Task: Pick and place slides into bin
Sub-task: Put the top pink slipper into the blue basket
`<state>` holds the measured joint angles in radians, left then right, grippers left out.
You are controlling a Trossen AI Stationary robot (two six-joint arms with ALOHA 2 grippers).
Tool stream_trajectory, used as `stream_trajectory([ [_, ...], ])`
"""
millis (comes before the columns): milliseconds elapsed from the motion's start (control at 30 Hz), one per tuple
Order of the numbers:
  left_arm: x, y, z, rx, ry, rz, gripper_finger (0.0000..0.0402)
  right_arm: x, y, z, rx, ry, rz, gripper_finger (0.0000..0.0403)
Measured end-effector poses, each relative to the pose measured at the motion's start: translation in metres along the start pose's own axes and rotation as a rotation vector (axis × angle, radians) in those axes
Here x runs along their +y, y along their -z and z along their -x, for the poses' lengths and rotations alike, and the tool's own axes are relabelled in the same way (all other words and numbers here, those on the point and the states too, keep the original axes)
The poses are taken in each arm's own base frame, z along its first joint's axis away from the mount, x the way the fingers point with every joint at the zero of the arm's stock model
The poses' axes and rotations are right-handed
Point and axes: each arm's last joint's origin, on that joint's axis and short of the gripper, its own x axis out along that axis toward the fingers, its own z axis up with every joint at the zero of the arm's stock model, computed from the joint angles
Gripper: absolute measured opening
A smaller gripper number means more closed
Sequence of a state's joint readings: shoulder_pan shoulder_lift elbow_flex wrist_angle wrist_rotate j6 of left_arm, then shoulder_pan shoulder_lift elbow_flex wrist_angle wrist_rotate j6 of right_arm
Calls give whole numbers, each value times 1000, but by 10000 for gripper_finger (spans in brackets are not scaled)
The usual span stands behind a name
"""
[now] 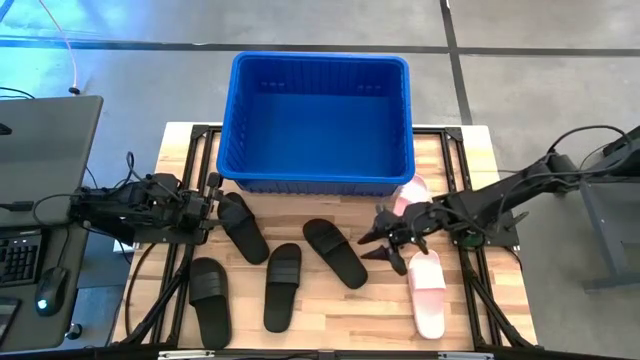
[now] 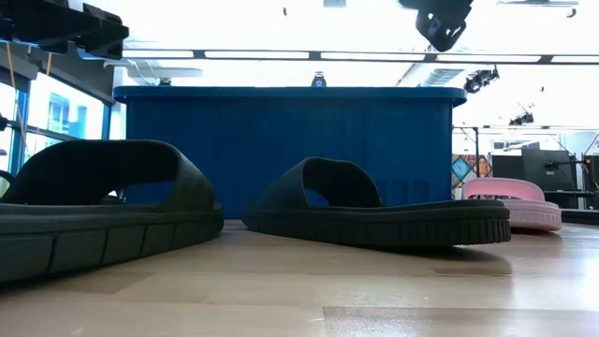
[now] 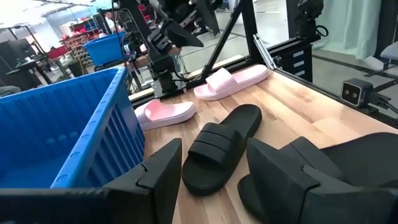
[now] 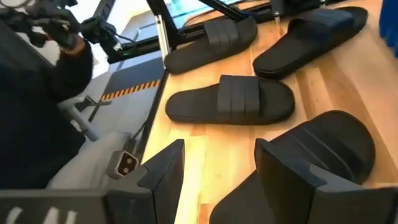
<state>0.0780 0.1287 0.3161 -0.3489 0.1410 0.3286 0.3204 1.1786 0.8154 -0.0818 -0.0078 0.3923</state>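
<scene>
- The bin stands at the far edge of the table, between the two arms.
- The left gripper sits just beside the bin's near left corner, with one slide right next to it.
- Two more slides lie nearer the front edge, beyond that gripper.
- The right gripper hangs between a fourth slide and the fifth.
- A sixth slide lies behind the right gripper, against the bin.

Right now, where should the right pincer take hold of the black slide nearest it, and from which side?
Judging by its pose, take the black slide by its wide strap, coming straight down from above. It lies flat, sole down on the table, with the strap arching clear of the footbed. The right pincer hovers open just beside it.
</scene>
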Motion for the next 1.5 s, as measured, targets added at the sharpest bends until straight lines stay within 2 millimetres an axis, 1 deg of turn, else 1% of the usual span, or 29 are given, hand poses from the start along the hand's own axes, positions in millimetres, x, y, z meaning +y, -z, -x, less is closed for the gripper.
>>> stream_trajectory([
  [133,0,0,0,1,-4,0,172,-2,4,-8,10,52,13,184],
  [333,0,0,0,0,-5,0,172,-8,5,-19,-9,141,88,185],
  [467,1,0,0,8,-26,0,172,-12,9,-24,19,168,122,184],
  [567,1,0,0,13,-44,0,172,-13,11,-28,33,167,100,185],
  [700,2,0,0,18,-57,-5,172,-12,13,-30,54,126,33,186],
  [800,2,0,0,18,-56,-7,172,-12,13,-30,53,119,28,186],
  [1000,2,0,0,17,-57,-7,172,-16,16,-29,73,218,52,179],
  [1133,2,1,0,19,-55,-7,172,-22,32,-25,223,297,-21,168],
  [1300,0,4,0,51,-42,1,172,-32,54,-12,415,494,-240,151],
  [1400,0,6,0,74,-35,25,172,-36,63,-4,489,599,-382,143],
  [1500,-1,8,0,98,-28,56,172,-38,69,2,541,670,-451,138],
])
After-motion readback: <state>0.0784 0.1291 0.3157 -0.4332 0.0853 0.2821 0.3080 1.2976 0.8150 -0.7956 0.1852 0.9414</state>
